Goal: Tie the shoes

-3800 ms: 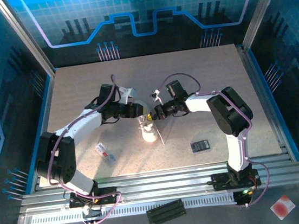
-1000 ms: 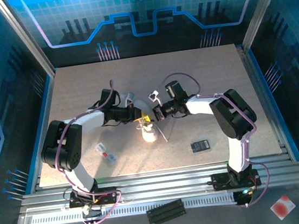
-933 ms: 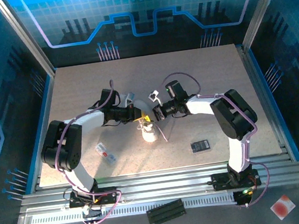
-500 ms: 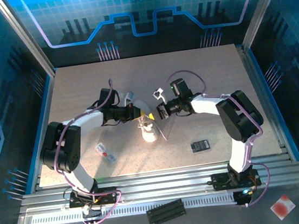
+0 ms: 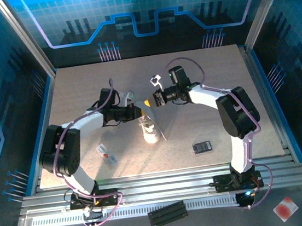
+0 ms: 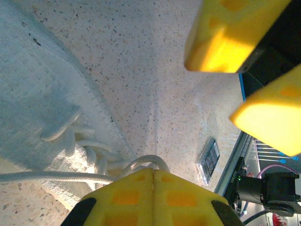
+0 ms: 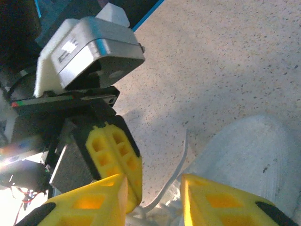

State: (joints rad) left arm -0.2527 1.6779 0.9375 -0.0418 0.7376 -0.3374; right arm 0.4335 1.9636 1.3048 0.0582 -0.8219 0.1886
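Note:
The shoe [image 5: 149, 133], a small white sneaker, lies toe away from the arms at the table's middle; its knit side [image 6: 37, 103] and toe [image 7: 251, 148] show in the wrist views. My left gripper [image 5: 140, 112] [image 6: 154, 181] hovers just beyond the shoe's laced end, shut on a loop of white lace [image 6: 151, 161] that arches out of its tips. My right gripper [image 5: 149, 101] [image 7: 153, 202] faces it from the far right, open, with a slack lace strand [image 7: 180, 165] running through the gap and the left gripper's fingertips [image 7: 117, 150] beside its left finger.
A small flat black rectangle [image 5: 202, 147] [image 6: 209, 159] lies right of the shoe. A white tag [image 5: 106, 154] lies to its left. One loose lace end [image 5: 162, 135] trails from the shoe toward the near right. Metal rails run along the table's near edge.
The right gripper has drawn back from the shoe toward the far side and its jaws have spread wider. The left gripper has moved slightly down and closed on the lace.

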